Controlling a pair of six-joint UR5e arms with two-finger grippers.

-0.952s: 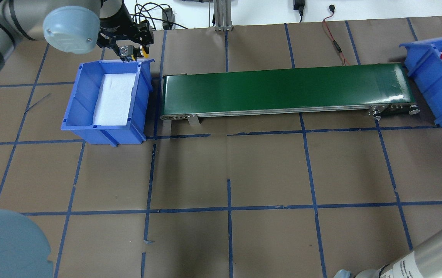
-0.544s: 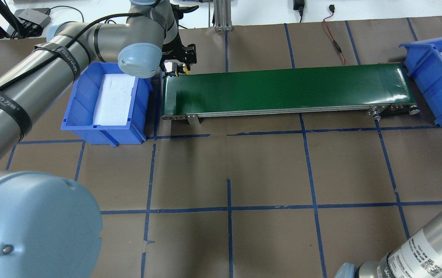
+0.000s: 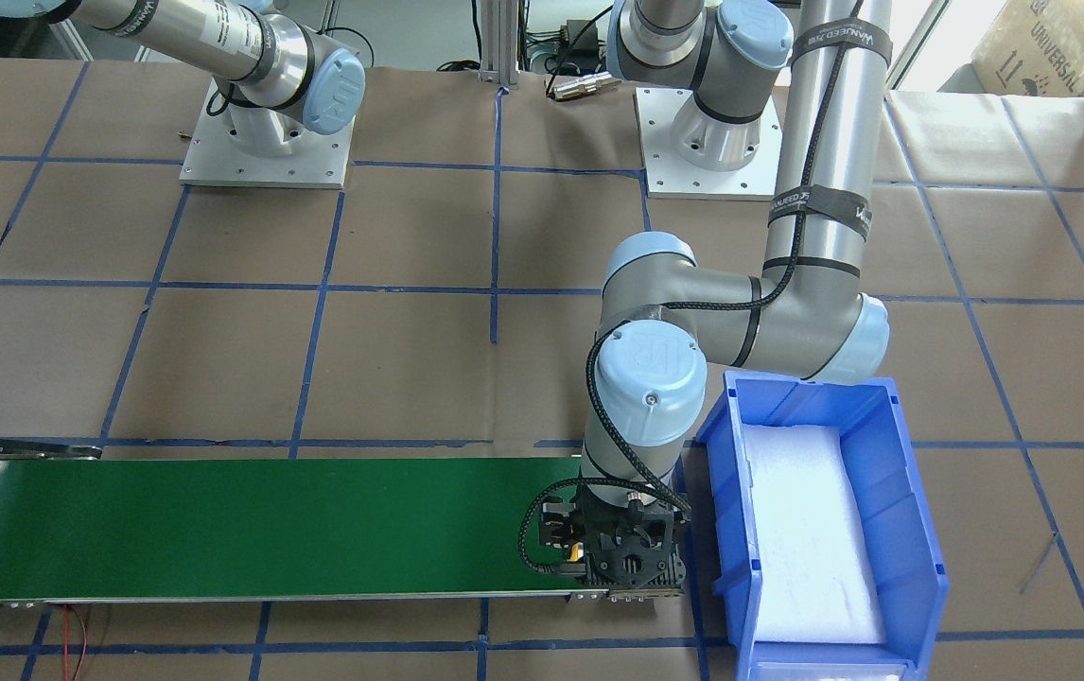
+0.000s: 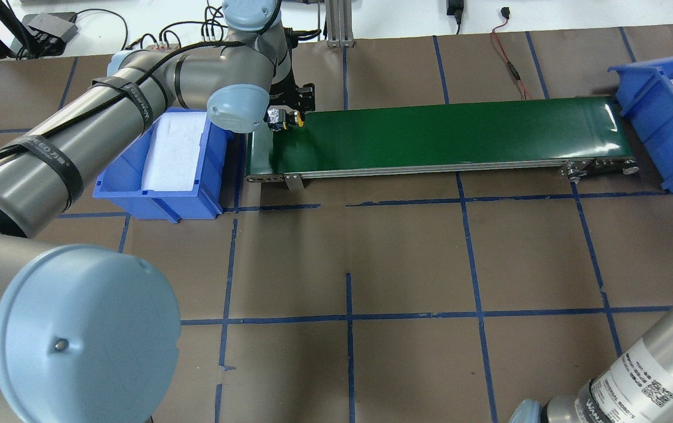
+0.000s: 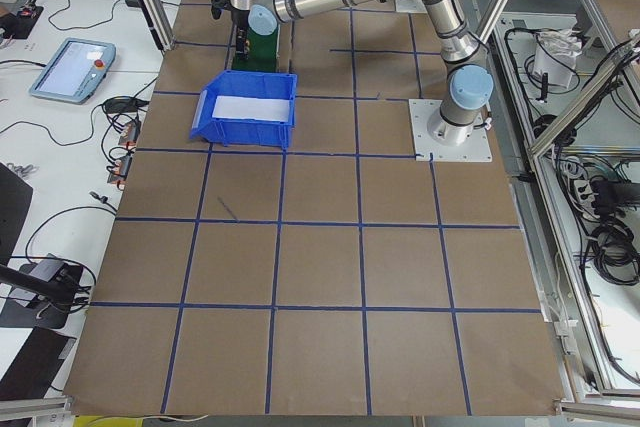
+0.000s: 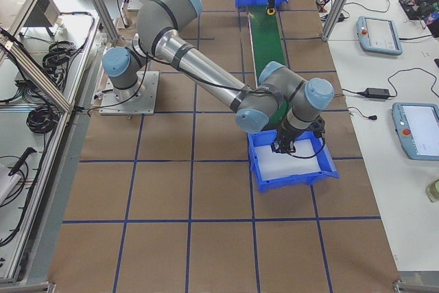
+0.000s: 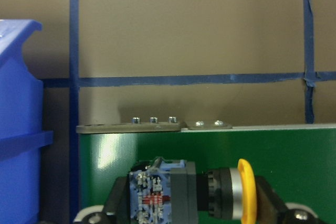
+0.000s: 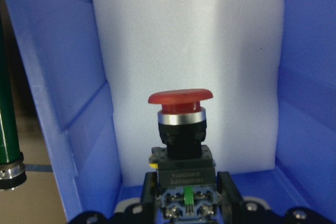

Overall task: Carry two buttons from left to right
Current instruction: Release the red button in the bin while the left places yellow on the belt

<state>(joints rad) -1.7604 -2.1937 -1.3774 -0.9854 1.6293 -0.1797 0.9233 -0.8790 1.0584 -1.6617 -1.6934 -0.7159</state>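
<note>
Left gripper (image 4: 285, 117) has carried yellow button (image 4: 298, 119) from bin (image 4: 154, 197) over belt (image 4: 442, 136).

Bright, even light comes from overhead. The green belt (image 4: 430, 135) throws white glare at its right end and, in my left wrist view, beside the yellow button (image 7: 194, 192). Soft shadows lie beside the blue bin (image 4: 160, 197). The white foam (image 8: 184, 35) looks washed out.

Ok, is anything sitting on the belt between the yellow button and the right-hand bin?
Nothing visible. The green conveyor belt is bare from the yellow button, held in the left claw at its left end, to the blue bin at its right end.
</note>
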